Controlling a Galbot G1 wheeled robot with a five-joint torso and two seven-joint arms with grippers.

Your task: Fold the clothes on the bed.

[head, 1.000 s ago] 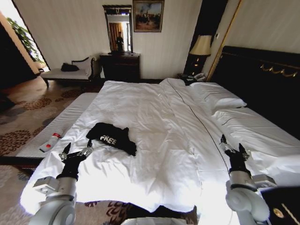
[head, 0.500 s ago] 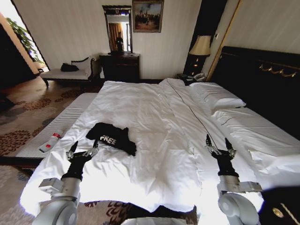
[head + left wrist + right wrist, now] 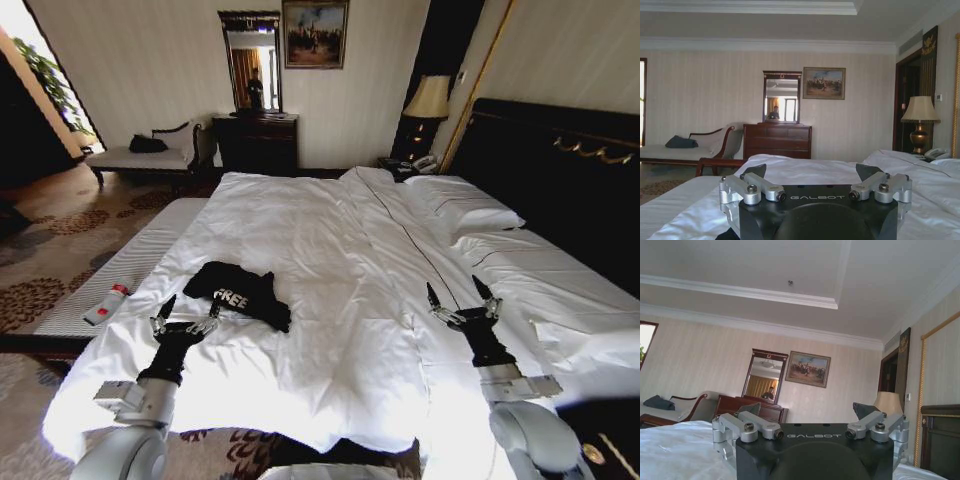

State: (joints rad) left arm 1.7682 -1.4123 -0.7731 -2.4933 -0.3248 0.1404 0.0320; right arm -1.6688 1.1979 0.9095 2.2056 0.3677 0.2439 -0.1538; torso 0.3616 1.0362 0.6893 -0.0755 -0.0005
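Note:
The clothes point(image 3: 242, 293), a crumpled black T-shirt with white "FREE" lettering, lie on the near left part of the bed point(image 3: 330, 250), on its white duvet. My left gripper point(image 3: 190, 306) hovers open just in front of the shirt's near edge, holding nothing. In the left wrist view its fingers point(image 3: 752, 181) stand spread wide over the white bedding. My right gripper point(image 3: 458, 296) is open and empty above the duvet on the near right, far from the shirt. Its fingers point(image 3: 749, 426) are spread in the right wrist view too.
A striped padded bench point(image 3: 120, 275) runs along the bed's left side with a red-and-white bottle point(image 3: 107, 303) on it. White pillows point(image 3: 465, 207) lie against the dark headboard point(image 3: 560, 170). A dresser point(image 3: 257, 140), chaise point(image 3: 145, 155) and lamp point(image 3: 430, 100) stand by the far wall.
Both arms have reached forward over the bed. The left gripper moved right toward the shirt; the right gripper moved left and farther over the duvet. The shirt has not moved.

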